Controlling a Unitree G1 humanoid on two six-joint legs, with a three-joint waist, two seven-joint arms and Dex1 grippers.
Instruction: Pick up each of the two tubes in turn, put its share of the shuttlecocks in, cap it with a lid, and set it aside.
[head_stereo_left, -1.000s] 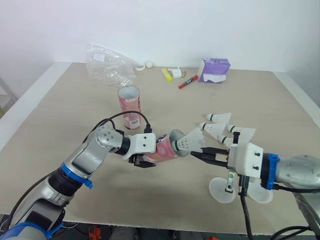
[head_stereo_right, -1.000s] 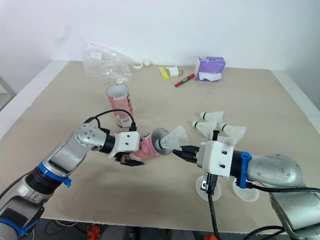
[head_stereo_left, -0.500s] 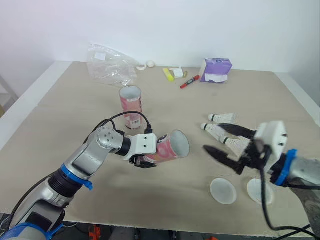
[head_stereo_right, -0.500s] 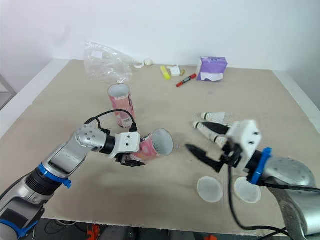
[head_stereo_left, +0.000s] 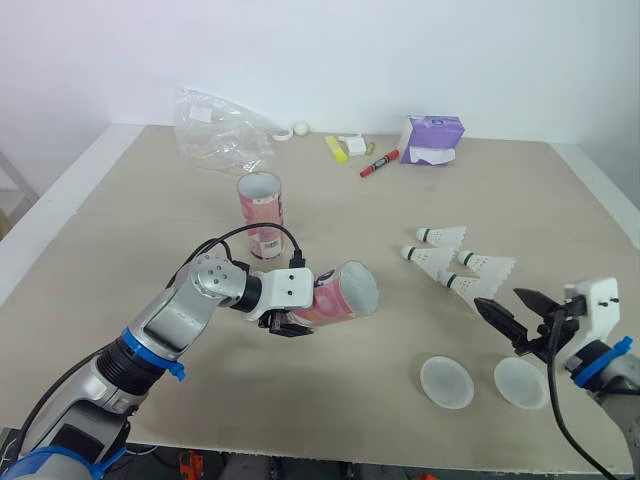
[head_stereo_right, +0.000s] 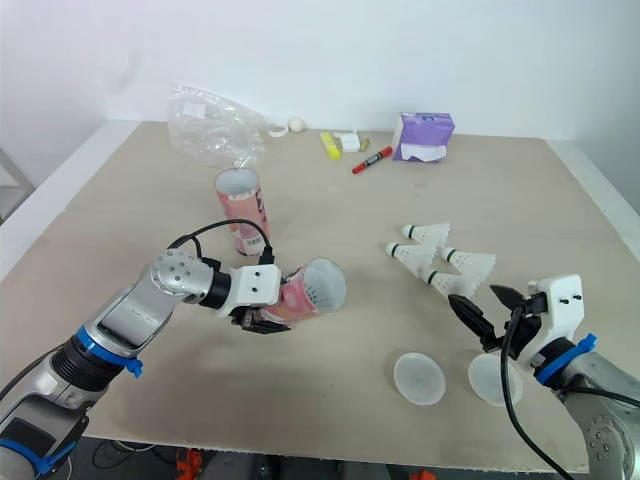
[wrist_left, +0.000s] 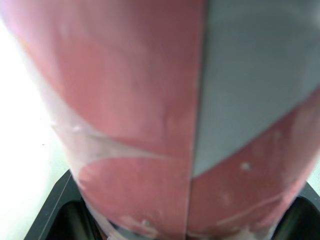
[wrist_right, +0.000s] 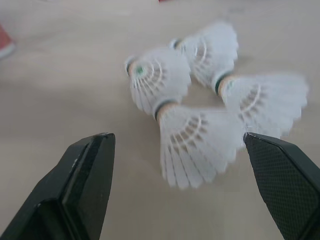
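My left gripper (head_stereo_left: 286, 322) is shut on a pink tube (head_stereo_left: 338, 297), held tilted above the table with its open mouth facing up to the right. The tube's pink wall (wrist_left: 150, 100) is close up in the left wrist view. A second pink tube (head_stereo_left: 260, 211) stands upright further back. Several white shuttlecocks (head_stereo_left: 470, 287) lie in a cluster at the right. My right gripper (head_stereo_left: 503, 304) hangs open and empty just in front of them; the nearest shuttlecock (wrist_right: 197, 142) lies ahead of its fingers (wrist_right: 87, 185). Two clear round lids (head_stereo_left: 446, 382) (head_stereo_left: 521, 382) lie near the front edge.
Along the far side of the table (head_stereo_left: 140, 230) sit a crumpled clear plastic bag (head_stereo_left: 218, 130), a purple box (head_stereo_left: 431, 140), a red marker (head_stereo_left: 377, 163), a yellow item (head_stereo_left: 334, 149) and a small white ball (head_stereo_left: 298, 128).
My right gripper has opened, leaving its shuttlecock inside the held tube, and drawn back to the right, to the loose shuttlecocks. That shuttlecock no longer sticks out. The left arm kept still.
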